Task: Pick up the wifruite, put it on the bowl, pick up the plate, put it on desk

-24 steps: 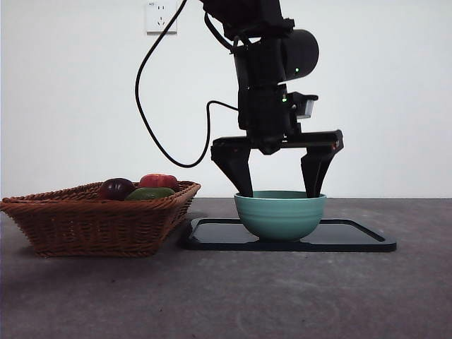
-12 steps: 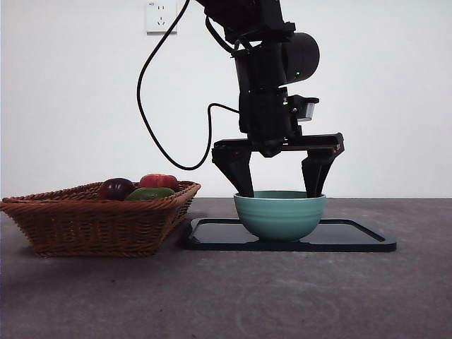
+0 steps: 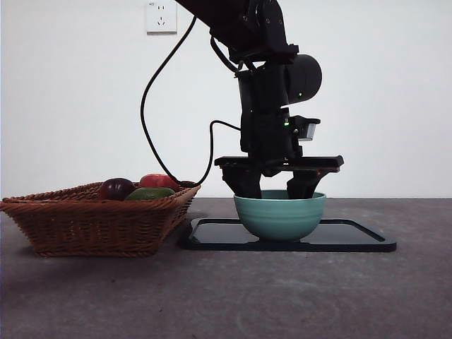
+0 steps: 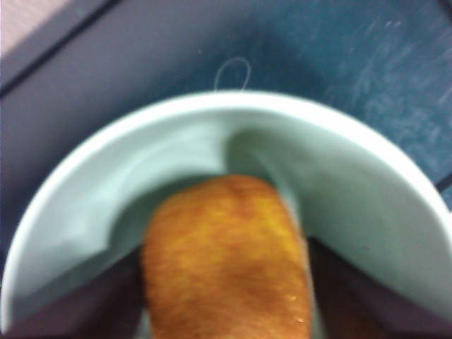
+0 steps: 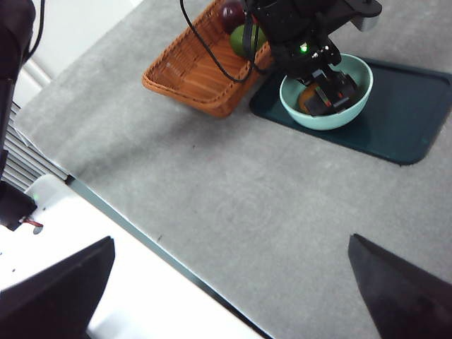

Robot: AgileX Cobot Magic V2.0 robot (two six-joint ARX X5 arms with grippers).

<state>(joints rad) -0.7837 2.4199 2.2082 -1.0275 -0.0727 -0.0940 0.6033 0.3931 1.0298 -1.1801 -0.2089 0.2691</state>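
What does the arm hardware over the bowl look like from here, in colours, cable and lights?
The left gripper and its arm are matte black and blocky, with a rounded cylindrical housing at the wrist. Small green lights glow on the body. A black cable loops from the arm. The right gripper shows only black jaws.

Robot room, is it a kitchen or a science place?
Probably a lab or test room, not a kitchen: a robot hand reaching into a bowl on a bare grey desk, a blank white wall, and one plain wall socket.

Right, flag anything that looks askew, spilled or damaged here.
Nothing stands out. The bowl sits upright on the dark tray, the basket is level with its fruit inside, and the left hand is down in the bowl around the wifruite.
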